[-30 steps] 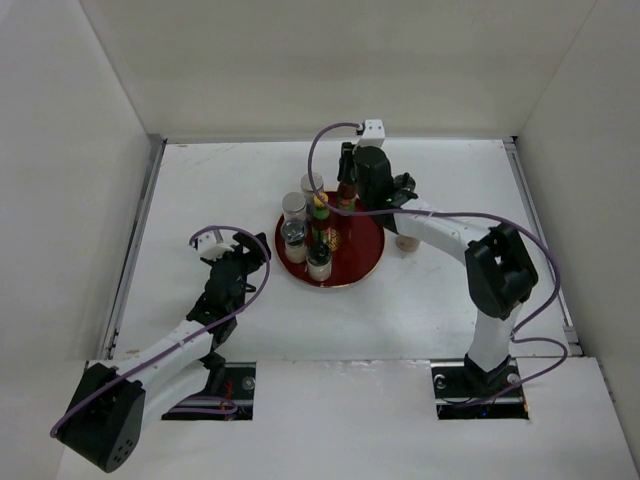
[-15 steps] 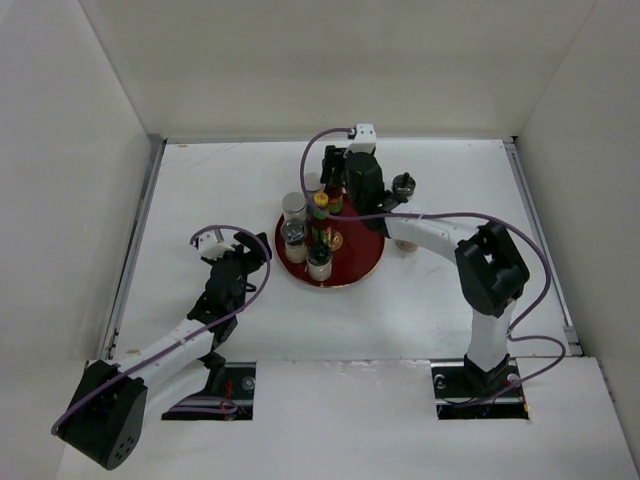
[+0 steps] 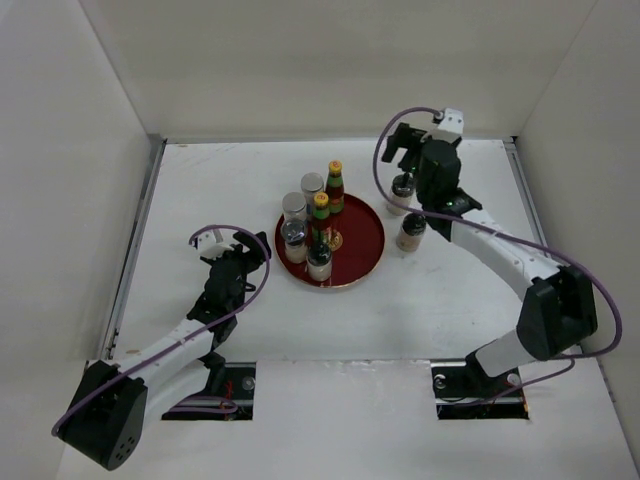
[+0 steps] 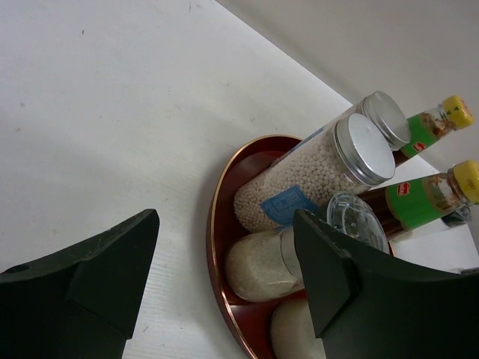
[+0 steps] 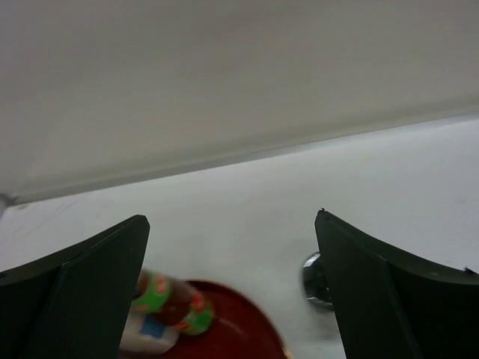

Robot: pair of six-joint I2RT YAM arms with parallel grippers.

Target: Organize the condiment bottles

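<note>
A round red plate [image 3: 362, 240] holds several condiment bottles: two silver-capped shakers [image 3: 312, 186], two dark red sauce bottles with yellow caps [image 3: 334, 186] and two black-topped pale shakers [image 3: 319, 262]. Two more black-topped shakers [image 3: 410, 232] stand on the table right of the plate. My right gripper [image 3: 403, 150] hangs open and empty above the back right of the table, over the farther shaker [image 3: 402, 188]. The left gripper [image 3: 246, 250] is open and empty just left of the plate. In the left wrist view its jaws [image 4: 224, 277] frame the plate's rim [image 4: 215, 224] and a pale shaker [image 4: 262, 263].
White walls enclose the table on the left, back and right. In the right wrist view the open right gripper [image 5: 232, 217] looks down on blurred sauce bottles [image 5: 168, 305], the plate [image 5: 239, 333] and a dark shaker top [image 5: 313, 280].
My right gripper opened, left a sauce bottle standing at the plate's back edge, and swung up and right away from the plate. The left arm stayed put.
</note>
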